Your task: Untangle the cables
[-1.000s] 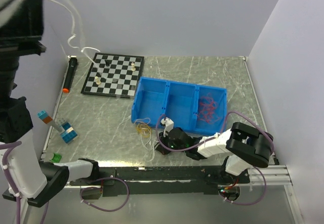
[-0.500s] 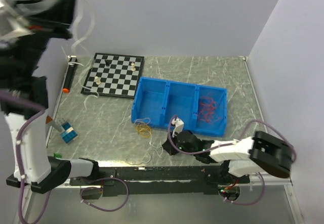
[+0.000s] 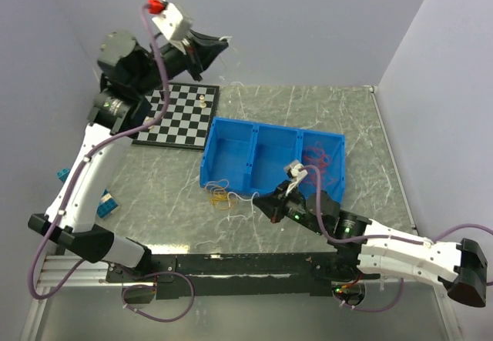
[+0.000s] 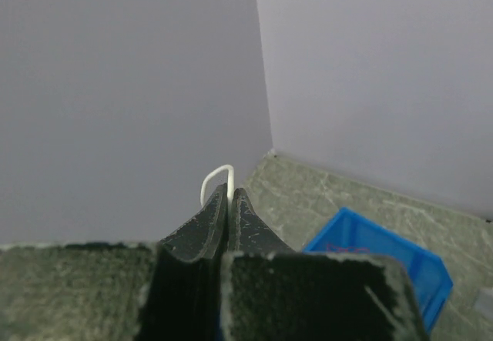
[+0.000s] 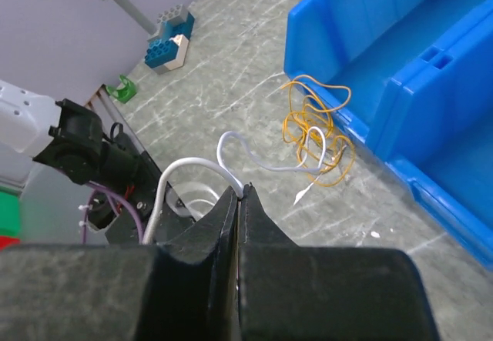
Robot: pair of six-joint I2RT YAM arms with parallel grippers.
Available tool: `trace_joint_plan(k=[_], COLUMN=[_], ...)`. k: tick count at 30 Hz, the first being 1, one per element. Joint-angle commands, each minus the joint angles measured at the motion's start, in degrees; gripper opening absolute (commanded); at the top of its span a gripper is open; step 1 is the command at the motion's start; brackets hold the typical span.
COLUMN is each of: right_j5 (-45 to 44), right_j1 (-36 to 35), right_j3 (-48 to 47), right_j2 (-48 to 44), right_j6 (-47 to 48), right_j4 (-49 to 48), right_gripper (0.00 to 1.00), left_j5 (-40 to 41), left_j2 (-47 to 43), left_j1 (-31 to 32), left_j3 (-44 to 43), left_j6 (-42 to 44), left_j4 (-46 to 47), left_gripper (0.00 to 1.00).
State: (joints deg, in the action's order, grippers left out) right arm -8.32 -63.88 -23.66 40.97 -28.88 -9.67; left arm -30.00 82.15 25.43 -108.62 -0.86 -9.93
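My left gripper (image 3: 221,46) is raised high near the back wall, above the chessboard. In the left wrist view it (image 4: 229,195) is shut on a loop of the white cable (image 4: 216,176). My right gripper (image 3: 269,202) is held well above the table in front of the blue bin. In the right wrist view it (image 5: 245,193) is shut on another stretch of the white cable (image 5: 192,164). From there the white cable runs into the yellow cable (image 5: 316,118), which is a tangle (image 3: 219,196) on the table beside the bin. A red cable (image 3: 320,164) lies in the bin's right compartment.
The blue three-compartment bin (image 3: 254,129) stands mid-table and a chessboard (image 3: 181,114) with a few pieces behind it. Blue toy bricks (image 5: 171,42) and a small green piece (image 5: 123,88) lie near the left edge. The arms' base rail (image 3: 231,264) runs along the near edge.
My left arm has swung from the far left towards the back wall over the chessboard, taking the white cable with it. My right arm has stretched out and its gripper has shifted right.
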Motion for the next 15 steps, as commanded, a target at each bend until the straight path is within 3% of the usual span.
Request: trace_joint_plan(k=[1, 8, 15], right_j5=[0.6, 2.9, 1.9], right_j1=[-0.3, -0.3, -0.5], right_j3=[-0.9, 4.3, 6.3], right_j2=[-5.3, -14.3, -18.5], right_j6=[-0.1, -4.5, -7.6], right_j4=[6.1, 12.1, 17.6], right_gripper=[0.0, 0.0, 0.0], left_j5=[5.3, 8.2, 7.1], left_j2=[1.0, 2.2, 2.3], left_j1=[0.8, 1.1, 1.7], left_j3=[3.2, 8.4, 6.2], left_j6=[4.8, 8.4, 7.5], left_j4=[3.1, 2.7, 2.4], left_gripper=[0.01, 0.01, 0.01])
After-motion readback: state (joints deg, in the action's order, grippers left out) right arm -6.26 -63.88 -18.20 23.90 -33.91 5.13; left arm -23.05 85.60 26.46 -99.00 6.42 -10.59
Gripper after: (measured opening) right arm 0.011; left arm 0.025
